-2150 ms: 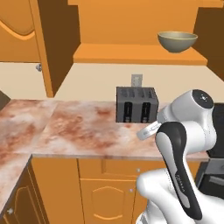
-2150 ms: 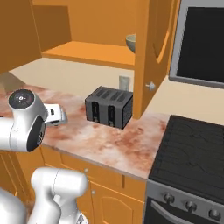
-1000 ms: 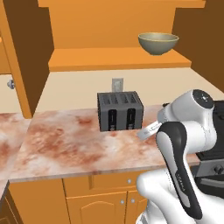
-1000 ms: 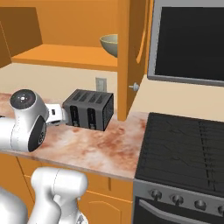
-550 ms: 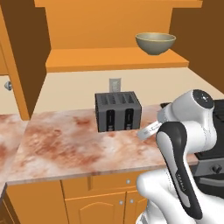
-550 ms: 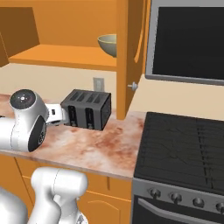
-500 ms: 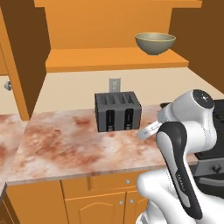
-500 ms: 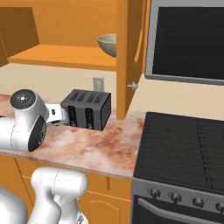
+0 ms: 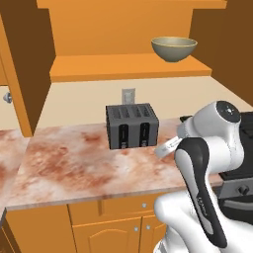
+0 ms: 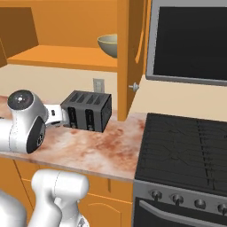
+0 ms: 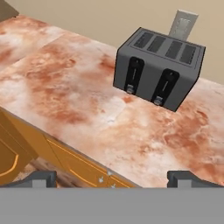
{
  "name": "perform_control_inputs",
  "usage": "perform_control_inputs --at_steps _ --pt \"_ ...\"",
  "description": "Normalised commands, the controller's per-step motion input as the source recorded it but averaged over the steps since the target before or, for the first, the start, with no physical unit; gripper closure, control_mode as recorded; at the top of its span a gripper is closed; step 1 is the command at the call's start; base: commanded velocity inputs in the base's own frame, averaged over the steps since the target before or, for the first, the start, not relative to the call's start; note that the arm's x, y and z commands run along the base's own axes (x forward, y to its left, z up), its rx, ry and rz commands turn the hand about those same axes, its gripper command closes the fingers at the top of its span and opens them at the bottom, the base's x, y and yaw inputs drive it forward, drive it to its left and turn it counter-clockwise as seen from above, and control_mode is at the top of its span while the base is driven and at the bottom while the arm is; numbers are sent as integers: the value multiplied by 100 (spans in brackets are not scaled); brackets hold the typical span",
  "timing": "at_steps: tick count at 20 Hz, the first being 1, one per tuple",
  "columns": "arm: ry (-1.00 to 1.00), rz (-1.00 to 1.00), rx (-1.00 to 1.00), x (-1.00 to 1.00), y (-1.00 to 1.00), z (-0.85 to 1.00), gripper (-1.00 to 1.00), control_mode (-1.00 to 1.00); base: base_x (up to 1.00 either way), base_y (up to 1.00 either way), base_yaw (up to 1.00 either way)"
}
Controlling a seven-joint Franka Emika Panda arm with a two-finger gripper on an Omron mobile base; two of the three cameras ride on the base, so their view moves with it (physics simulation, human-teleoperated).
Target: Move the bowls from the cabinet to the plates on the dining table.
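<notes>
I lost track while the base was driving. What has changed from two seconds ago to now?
The base drove right along the counter, then settled: the toaster and bowl slid left in both base views, and the stove came fuller into view. Nothing was grasped or released. The bowl stays on the cabinet shelf, and the pincer stays open and empty.

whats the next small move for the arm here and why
Probably raise the open gripper toward the bowl. The bowl sits on the open cabinet shelf, above the toaster, while the hand points down at the counter with nothing between its fingertips.
</notes>
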Motion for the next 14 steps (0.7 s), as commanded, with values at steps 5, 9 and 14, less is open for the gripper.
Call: perform_control_inputs --at_steps 5,9,14 --pt "-2 -8 -18 0 -1 45 -100 -100 0 0 0" --pt "-3 -8 -15 0 -14 53 -100 -100 0 0 0" --pt "-5 -4 -15 0 -28 51 -100 -100 0 0 0"
